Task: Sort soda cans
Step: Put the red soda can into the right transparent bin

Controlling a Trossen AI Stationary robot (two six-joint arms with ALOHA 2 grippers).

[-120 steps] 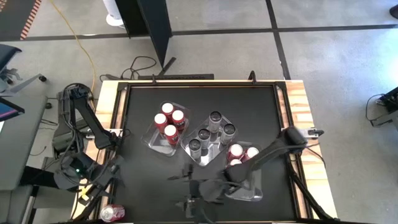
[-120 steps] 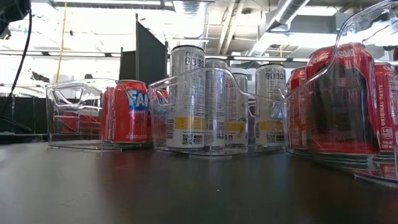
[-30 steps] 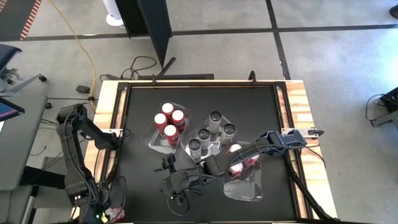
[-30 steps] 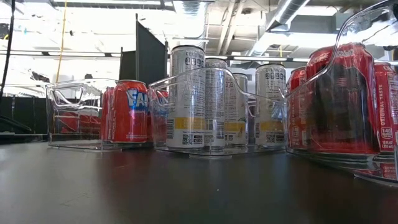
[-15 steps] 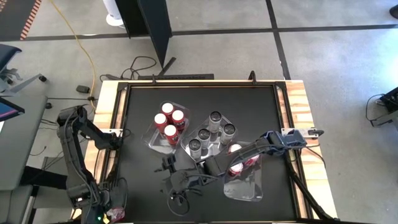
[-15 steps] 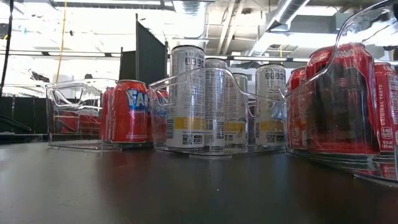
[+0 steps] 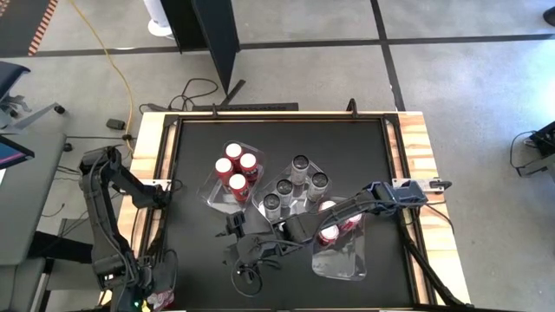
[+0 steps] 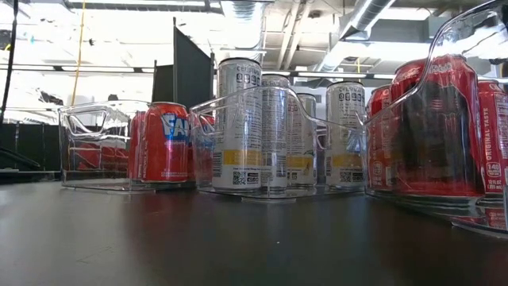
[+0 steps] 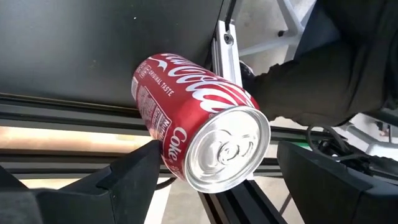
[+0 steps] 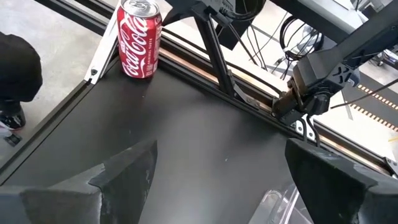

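Compared with four seconds back, the right arm has pulled away from the near right tray (image 7: 342, 260) and its right gripper (image 7: 238, 251) now hovers over bare worktop (image 7: 199, 243) near the front edge, left of that tray; over the last second it has scarcely shifted. Its fingers stand spread with nothing between them. The left arm has swung from beside the worktop's left edge down to the front-left corner, where the left gripper (image 9: 211, 180) is spread on either side of a red cola can (image 9: 199, 121), not visibly squeezing it. That can sits at the very corner by the frame rail; the right wrist view shows it upright (image 10: 139, 38), while the high view hides most of it under the left arm.

The sorted soda cans have not moved: red ones (image 7: 236, 168) in the left tray, silver-grey ones (image 7: 293, 184) in the middle tray, more red ones (image 7: 333, 224) in the right tray, partly covered by the right arm. In the low view the right tray is cut off at the edge, and neither gripper appears.
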